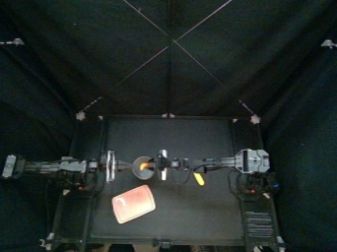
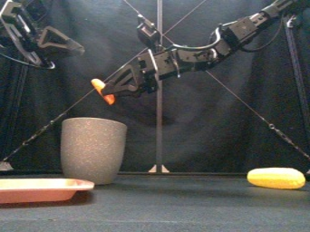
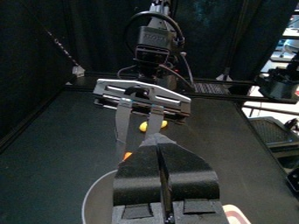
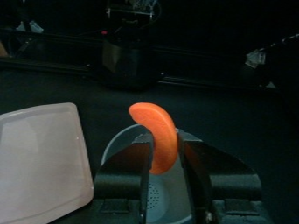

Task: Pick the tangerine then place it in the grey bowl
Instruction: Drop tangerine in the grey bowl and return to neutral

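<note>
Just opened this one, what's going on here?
The right claw holds the orange tangerine segment in the air above the opening of the grey bowl; it has not yet been let go. The left claw hangs on the left side, shut and holding nothing. A pink tray lies beside the bowl, and a yellow toy lies on the table, off to the right.

A robot lab booth: black curtains [image 1: 79, 59] enclose a small black table [image 1: 184, 212].
</note>
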Controlling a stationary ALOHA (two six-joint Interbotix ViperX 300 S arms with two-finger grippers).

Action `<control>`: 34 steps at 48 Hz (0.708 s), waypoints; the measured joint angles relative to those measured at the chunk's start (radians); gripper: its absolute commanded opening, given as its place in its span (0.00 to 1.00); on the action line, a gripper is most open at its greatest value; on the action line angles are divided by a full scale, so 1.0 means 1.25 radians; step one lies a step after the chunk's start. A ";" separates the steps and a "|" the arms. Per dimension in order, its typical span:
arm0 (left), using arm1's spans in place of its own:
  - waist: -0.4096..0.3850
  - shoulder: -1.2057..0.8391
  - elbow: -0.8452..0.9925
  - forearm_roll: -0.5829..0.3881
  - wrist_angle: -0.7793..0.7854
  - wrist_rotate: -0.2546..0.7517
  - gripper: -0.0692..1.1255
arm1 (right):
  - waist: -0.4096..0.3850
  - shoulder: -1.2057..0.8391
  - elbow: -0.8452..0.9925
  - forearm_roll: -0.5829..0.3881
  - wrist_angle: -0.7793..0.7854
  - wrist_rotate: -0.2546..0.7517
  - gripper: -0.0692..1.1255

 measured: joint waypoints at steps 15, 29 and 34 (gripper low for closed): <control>-0.001 0.000 0.006 0.000 0.000 0.000 0.14 | 0.000 0.000 -0.002 0.048 -0.001 0.001 0.77; -0.001 0.000 0.006 0.000 0.000 0.000 0.14 | 0.001 0.000 0.017 0.053 -0.001 0.002 0.78; 0.000 0.000 0.006 0.000 0.001 -0.001 0.14 | 0.001 -0.009 0.061 0.060 -0.004 0.002 0.77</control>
